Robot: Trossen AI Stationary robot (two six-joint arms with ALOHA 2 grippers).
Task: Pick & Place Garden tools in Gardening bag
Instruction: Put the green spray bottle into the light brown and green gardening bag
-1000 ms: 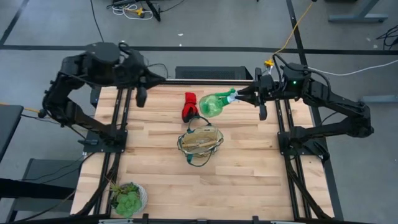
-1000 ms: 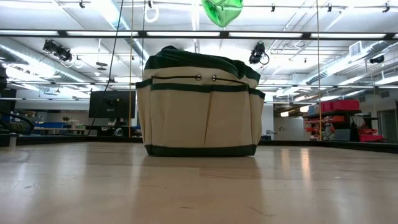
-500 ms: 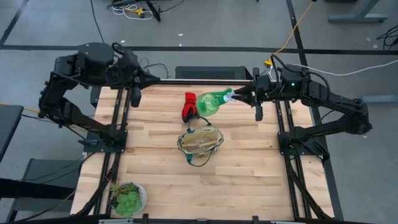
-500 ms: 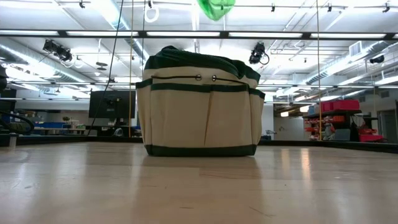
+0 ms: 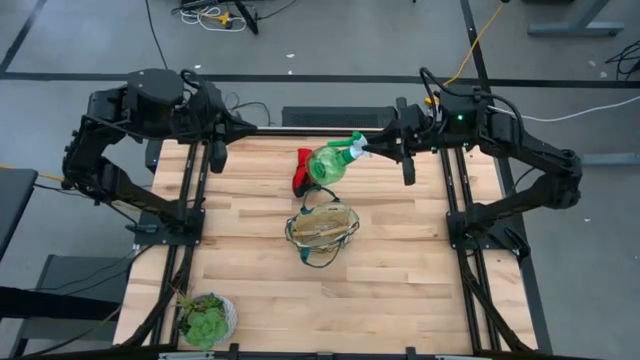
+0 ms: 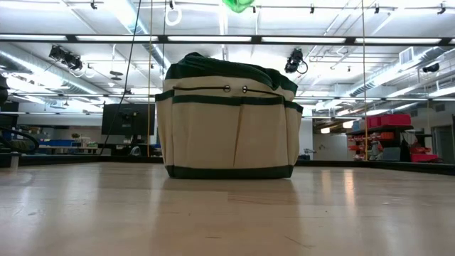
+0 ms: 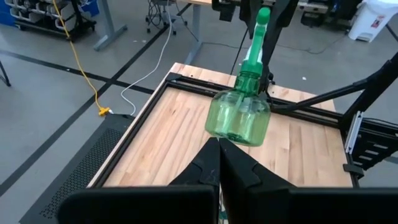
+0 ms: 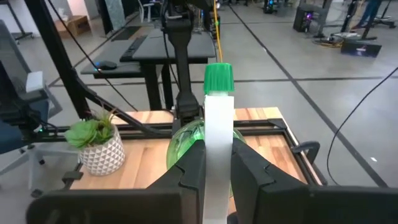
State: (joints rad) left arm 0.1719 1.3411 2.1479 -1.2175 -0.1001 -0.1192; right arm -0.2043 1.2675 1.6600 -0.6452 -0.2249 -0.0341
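My right gripper is shut on the green spray bottle, high above the table's far middle. The bottle also shows in the left wrist view, and its base shows at the top edge of the low view. The red-and-black glove bundle lies on the table, partly under the bottle. The tan bag with its green rim stands upright on its base at the table's middle. The rakes do not show apart from the bag. My left gripper is shut and empty at the far left. My right gripper pinches the bottle's white nozzle head between its two fingers, which lie along it. The fingers come about level from the table's right. The green cap sticks out past the fingertips. The green body hangs below and ahead, clear of the table.
A green leafy plant in a white pot stands at the near left corner. Black frame rails run along both sides of the wooden top. Bare wood lies near and right of the bag.
My right gripper has gone up and toward the table's left with the spray bottle, which has risen almost out of the top of the low view. My left arm has drawn back a little toward the left. The bag and the gloves have stayed put.
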